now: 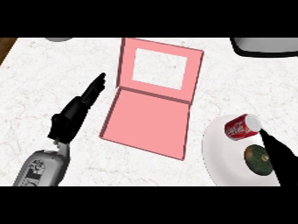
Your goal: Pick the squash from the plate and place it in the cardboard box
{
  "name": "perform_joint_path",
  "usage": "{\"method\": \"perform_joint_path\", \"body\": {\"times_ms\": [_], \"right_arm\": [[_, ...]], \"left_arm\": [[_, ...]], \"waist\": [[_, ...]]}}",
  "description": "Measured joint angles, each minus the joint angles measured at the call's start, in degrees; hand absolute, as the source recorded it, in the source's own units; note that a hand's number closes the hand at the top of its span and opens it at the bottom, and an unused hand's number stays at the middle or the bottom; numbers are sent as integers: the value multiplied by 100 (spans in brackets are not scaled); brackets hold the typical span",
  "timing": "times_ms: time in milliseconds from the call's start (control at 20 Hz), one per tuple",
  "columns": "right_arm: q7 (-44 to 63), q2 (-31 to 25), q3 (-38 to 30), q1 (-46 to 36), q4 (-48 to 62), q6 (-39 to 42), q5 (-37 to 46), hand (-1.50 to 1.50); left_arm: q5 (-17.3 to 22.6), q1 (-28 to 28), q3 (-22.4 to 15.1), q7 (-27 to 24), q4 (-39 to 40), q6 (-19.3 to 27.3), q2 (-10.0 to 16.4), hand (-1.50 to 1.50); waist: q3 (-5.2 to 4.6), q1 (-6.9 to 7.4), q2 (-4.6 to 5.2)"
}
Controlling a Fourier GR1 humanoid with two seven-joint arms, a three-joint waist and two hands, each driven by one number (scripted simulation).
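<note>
A dark green squash (pixel 257 159) lies on the white plate (pixel 217 148) at the lower right. My right hand (pixel 286 158) reaches over the plate with straight fingers, its tips at the soda can's right end, touching or nearly so. The pink box (pixel 152 122) lies open in the middle of the counter, its lid (pixel 161 70) with a window cut-out standing up at the back. My left hand (pixel 80 109) rests open left of the box, fingers straight and pointing away.
A red soda can (pixel 243 127) lies on its side at the plate's far edge, close to the squash. A grey container (pixel 270 46) stands at the back right corner. A grey object (pixel 59 39) shows at the back left edge.
</note>
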Motion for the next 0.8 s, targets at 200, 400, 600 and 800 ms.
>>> {"method": "perform_joint_path", "body": {"times_ms": [200,400,600,800], "right_arm": [[-102,202,86,-23,275,-161,277,-150],[-91,280,64,-60,377,-152,500,-150],[-197,312,-25,-155,668,-298,678,-150],[-340,307,-100,-117,712,-281,679,150]], "left_arm": [[-72,134,-2,-4,-134,-67,-76,0],[-165,74,69,-77,4,-108,-150,0],[-123,63,164,100,-179,-207,-137,0],[-207,123,151,12,-153,-199,-214,0]], "waist": [[-11,3,-9],[-19,-1,-13],[-51,8,-29],[-75,0,-42]]}}
